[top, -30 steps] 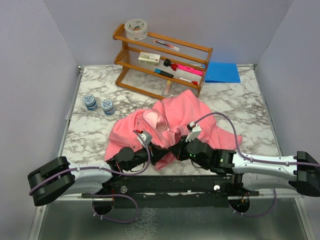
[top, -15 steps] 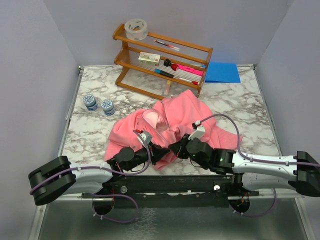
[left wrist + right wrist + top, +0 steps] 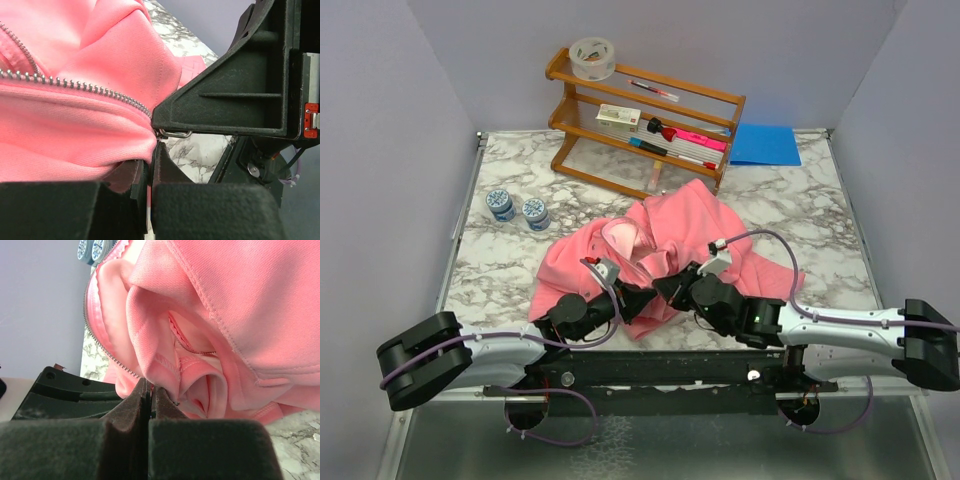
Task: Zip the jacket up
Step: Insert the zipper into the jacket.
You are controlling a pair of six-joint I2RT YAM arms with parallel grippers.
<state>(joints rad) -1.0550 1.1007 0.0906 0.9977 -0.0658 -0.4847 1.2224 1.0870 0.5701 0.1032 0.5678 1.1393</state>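
Top external view: the jacket [image 3: 665, 240] lies crumpled on the marble table [image 3: 800, 210], at its centre and towards the near edge, with paler lining showing at the collar. Both arms lie low and reach inward from the outer sides, their forearms close to level. The left gripper [image 3: 638, 298] and the right gripper [image 3: 668, 288] meet just beside each other at the jacket's near edge. Behind the jacket stand a wooden rack [image 3: 650, 120] with a tape roll [image 3: 592, 58] on its top shelf. A blue folder [image 3: 765, 145] lies to the rack's right and a pair of small jars [image 3: 534, 211] to its left.

Left wrist view: the left gripper [image 3: 150, 155] is clenched, jaws pressed together on a fold of pink fabric just under the lower end of the zipper teeth [image 3: 75, 85]. The right gripper's black finger [image 3: 225, 100] sits directly above, touching the fabric. A small metal loop [image 3: 175, 134] shows at its underside, where the teeth end.

Right wrist view: the right gripper [image 3: 149, 390] is closed to a hairline gap, its tips against the jacket's rolled edge [image 3: 165, 365] beside the line of teeth [image 3: 97, 335]. Whether it pinches fabric or the loop cannot be told. The left gripper's body [image 3: 65, 390] lies just to the left.
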